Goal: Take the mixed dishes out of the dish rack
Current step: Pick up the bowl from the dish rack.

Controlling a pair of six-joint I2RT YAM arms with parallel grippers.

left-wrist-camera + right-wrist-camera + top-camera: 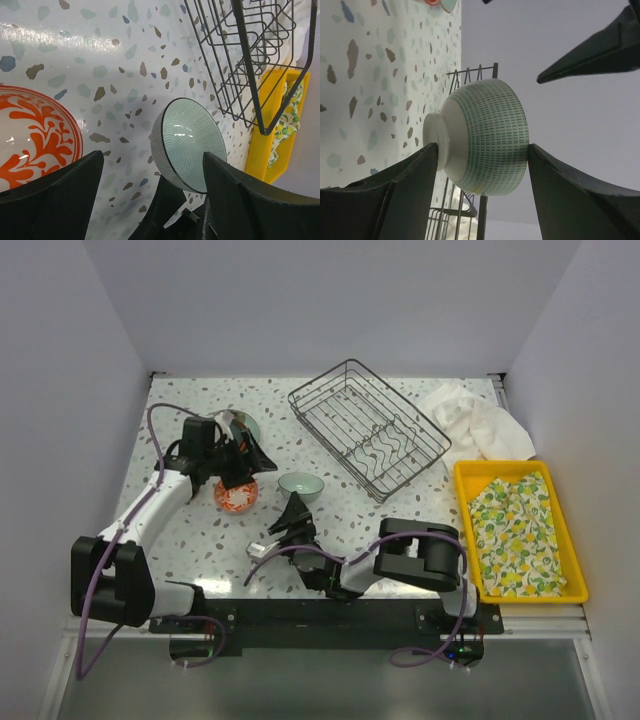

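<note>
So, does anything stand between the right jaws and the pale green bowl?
Nothing visible does. The pale green bowl is held in the right gripper, framed by its two jaws in the wrist view. The red-patterned bowl lies off to the left, and the dish rack is farther back.

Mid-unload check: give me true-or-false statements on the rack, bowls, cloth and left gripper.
1. The dish rack holds no dishes. True.
2. The red-patterned bowl sits in the dish rack. False: it is on the table by the left gripper.
3. The pale green bowl shows between the right gripper's jaws in its wrist view. True.
4. The white cloth lies inside the dish rack. False: it lies beside it.
5. The left gripper is shut. False: its jaws stand open.
</note>
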